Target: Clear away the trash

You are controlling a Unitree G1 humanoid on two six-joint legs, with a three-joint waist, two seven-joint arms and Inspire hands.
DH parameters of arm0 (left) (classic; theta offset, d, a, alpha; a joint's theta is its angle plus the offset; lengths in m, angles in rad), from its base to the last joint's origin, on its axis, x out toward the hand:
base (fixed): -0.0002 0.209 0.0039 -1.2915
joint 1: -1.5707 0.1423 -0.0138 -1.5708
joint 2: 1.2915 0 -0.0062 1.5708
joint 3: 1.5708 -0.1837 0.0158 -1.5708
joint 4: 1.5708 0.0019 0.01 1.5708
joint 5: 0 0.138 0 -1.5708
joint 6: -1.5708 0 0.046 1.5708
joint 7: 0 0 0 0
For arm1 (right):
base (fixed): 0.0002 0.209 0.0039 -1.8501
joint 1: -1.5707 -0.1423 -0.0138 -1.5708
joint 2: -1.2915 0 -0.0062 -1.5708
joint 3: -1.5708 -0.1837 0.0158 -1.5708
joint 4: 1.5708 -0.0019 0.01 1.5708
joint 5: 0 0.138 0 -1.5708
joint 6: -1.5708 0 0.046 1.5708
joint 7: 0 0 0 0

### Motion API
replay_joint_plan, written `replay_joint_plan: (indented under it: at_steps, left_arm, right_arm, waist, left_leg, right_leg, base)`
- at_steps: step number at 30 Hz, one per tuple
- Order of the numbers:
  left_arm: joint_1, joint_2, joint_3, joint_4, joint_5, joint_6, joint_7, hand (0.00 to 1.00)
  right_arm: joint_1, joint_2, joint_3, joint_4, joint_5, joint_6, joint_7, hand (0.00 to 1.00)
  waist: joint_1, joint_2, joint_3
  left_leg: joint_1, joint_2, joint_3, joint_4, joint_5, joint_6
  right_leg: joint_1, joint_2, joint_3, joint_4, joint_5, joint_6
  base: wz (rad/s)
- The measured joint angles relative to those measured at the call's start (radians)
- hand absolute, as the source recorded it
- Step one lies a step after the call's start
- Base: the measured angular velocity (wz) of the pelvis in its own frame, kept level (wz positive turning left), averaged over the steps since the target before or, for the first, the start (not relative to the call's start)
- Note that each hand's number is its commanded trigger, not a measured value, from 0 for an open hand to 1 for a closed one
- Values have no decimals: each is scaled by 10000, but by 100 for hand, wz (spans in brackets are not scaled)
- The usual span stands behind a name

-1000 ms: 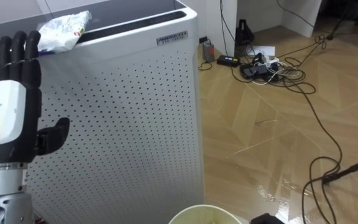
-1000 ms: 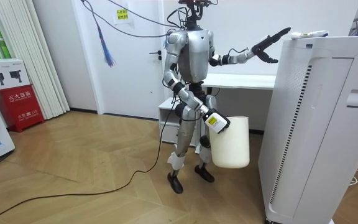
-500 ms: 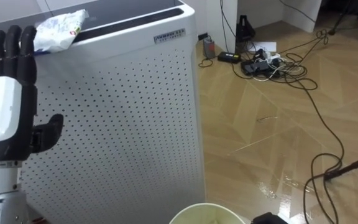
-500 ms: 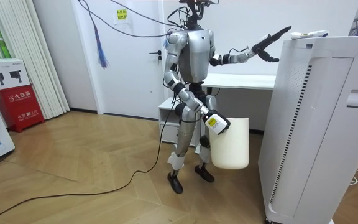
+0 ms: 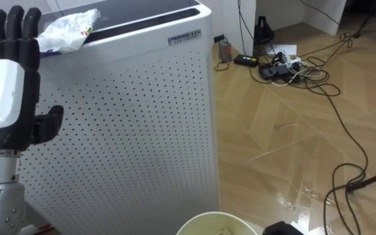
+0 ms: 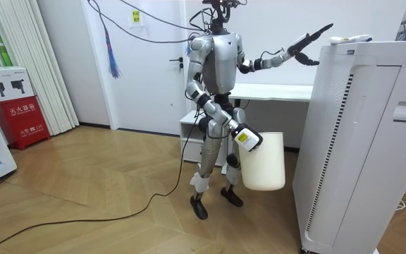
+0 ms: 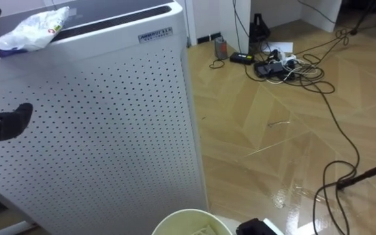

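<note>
**A:** What does the room view add?

**B:** The stance. The robot stands upright on the wooden floor beside a tall white air purifier [image 6: 361, 141], with a table [image 6: 270, 92] behind it. Its right hand [image 6: 245, 139] is low at its hip, at the rim of a white bin [image 6: 265, 162] that hangs there. Whether that hand grips the rim I cannot tell.

**A:** And the eye views?

**B:** They look down the purifier's perforated front, with the bin's rim at the bottom edge. A tangle of cables [image 5: 286, 65] lies on the floor, far off to the right of the raised hand.

**A:** The raised one is the left hand?

**B:** Yes. The left hand [image 5: 5, 85] is up at the purifier's top edge with its back to the camera. Its fingers [image 5: 15, 26] are straight and together and the thumb is out to the side, so it is open and holds nothing.

**A:** Where's the garbage?

**B:** A crumpled white wrapper [image 5: 67, 31] lies on top of the purifier, just past the fingertips and to their right. In the room view the outstretched left hand sits slightly above the top, just short of the wrapper and apart from it
</note>
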Motion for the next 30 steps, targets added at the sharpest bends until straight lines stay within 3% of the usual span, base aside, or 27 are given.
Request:
replay_joint_plan:
  at_steps: [5,10,15,25,26,27,29,30]
  left_arm:
    - [-57,278,-50,1,-13,80,-176,0]
    - [-278,285,-139,150,-79,89,-666,0]
    - [-1159,307,-137,607,-32,233,-1101,0]
    - [-1373,308,-137,714,-17,659,-2038,0]
    - [-1376,311,-135,718,-17,720,-2164,3]
    - [-1376,312,-135,729,-16,748,-2259,25]
    - [-1380,320,-136,729,-20,767,-2423,53]
    - [-1401,356,-136,729,-28,776,-2495,61]
  right_arm:
    - [0,-2,16,-2,3,63,134,100]
    - [0,-50,13,-5,-61,95,150,100]
    - [0,-154,2,-214,-427,190,277,100]
    - [0,-171,2,-213,-784,423,523,100]
    - [0,-176,2,-213,-796,456,528,100]
    - [0,-178,1,-213,-816,510,528,100]
    - [0,-195,1,-213,-829,578,546,100]
    - [0,-209,1,-212,-829,617,563,100]
  waist:
    - [-170,53,3]
    - [-245,119,35]
    - [-252,284,57]
    - [-345,441,28]
    - [-363,445,31]
    - [-378,445,31]
    - [-401,447,32]
    - [-411,446,32]
  left_leg:
    - [36,4,19,10,19,24]
    - [12,6,49,31,19,26]
    - [-7,11,52,58,25,21]
    - [42,114,324,8,30,19]
    - [29,122,348,5,30,19]
    - [26,130,369,3,29,20]
    - [27,136,385,-4,28,21]
    - [33,139,391,-18,28,21]
  right_leg:
    - [9,-2,109,46,0,0]
    - [-31,5,251,47,-1,2]
    - [-67,13,250,64,-7,12]
    - [-109,16,456,65,-11,18]
    - [-142,16,497,76,-11,18]
    - [-156,15,511,79,-11,18]
    - [-175,13,532,84,-11,18]
    - [-185,13,538,86,-11,18]
  base:
    - [-2]
    - [-2]
    - [0]
    - [-6]
    - [-7]
    - [-6]
    - [-4]
    - [-4]
